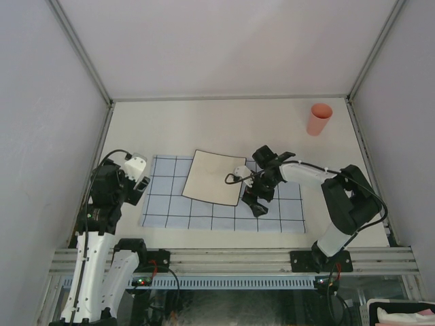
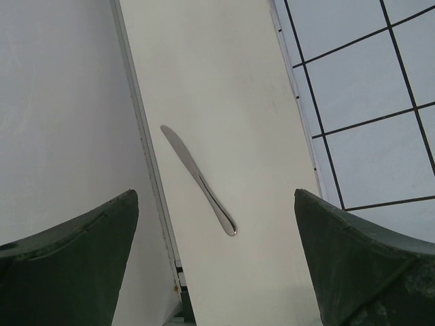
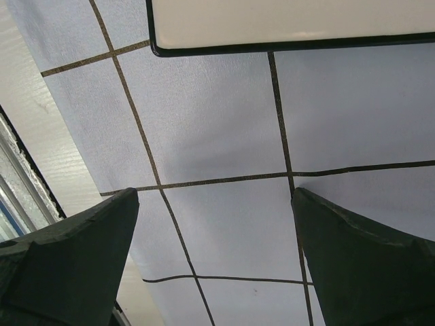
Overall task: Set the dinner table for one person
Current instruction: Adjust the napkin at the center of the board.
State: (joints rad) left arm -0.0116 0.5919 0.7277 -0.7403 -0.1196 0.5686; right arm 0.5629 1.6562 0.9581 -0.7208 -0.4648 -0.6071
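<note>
Dinner table (image 1: 204, 129) lies under the grid cloth (image 1: 279, 216). Knife (image 2: 198, 180) on bare table just left of cloth, square plate (image 1: 214, 176) on cloth, pink cup (image 1: 319, 119) well beyond cloth's far-right corner. Left gripper (image 2: 214, 200) over knife and right gripper (image 3: 214, 197) over cloth, jaws spread, empty.

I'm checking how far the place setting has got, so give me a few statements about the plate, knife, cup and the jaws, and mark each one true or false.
1. The knife lies on the bare dinner table beside the cloth. True.
2. The plate is round. False: it is square and dark-rimmed.
3. The cup stands on the cloth. False: it stands on bare table near the far right corner.
4. The right arm has its jaws open and empty. True.
5. The left arm grips the knife in its jaws. False: they are open, and the knife lies flat below them.
</note>
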